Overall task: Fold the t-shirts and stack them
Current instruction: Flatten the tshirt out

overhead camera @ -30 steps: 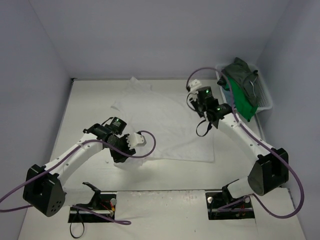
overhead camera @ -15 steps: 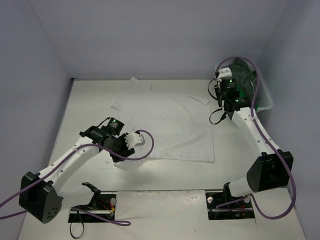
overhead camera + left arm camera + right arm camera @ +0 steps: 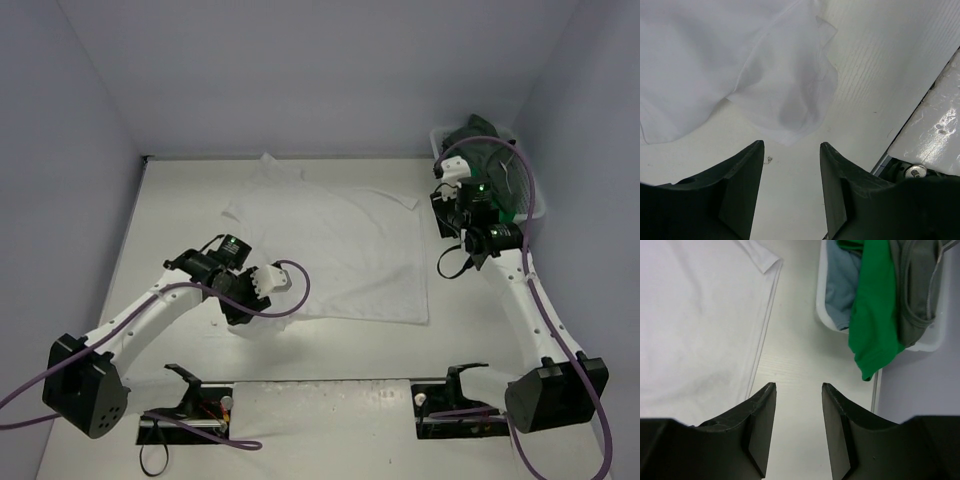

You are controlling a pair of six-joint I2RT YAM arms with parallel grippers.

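A white t-shirt [image 3: 335, 250] lies spread flat on the table. My left gripper [image 3: 238, 312] is open and empty, low over bare table just short of the shirt's near-left corner [image 3: 785, 95]; it also shows in the left wrist view [image 3: 791, 150]. My right gripper [image 3: 447, 218] is open and empty over the bare strip between the shirt's right edge [image 3: 757, 355] and the basket; it also shows in the right wrist view [image 3: 799, 387]. A bright green shirt [image 3: 872, 315], a dark grey-green shirt [image 3: 915, 285] and a teal-blue shirt [image 3: 842, 285] sit heaped in the basket.
The white mesh basket [image 3: 532, 200] stands at the back right against the wall; its rim shows in the right wrist view [image 3: 821, 315]. A metal mounting rail [image 3: 940, 135] runs along the table's near edge. Purple walls close in the sides and back.
My right arm has swung right, from over the shirt's right part to beside the basket, then drawn slightly nearer. My left gripper has barely moved.
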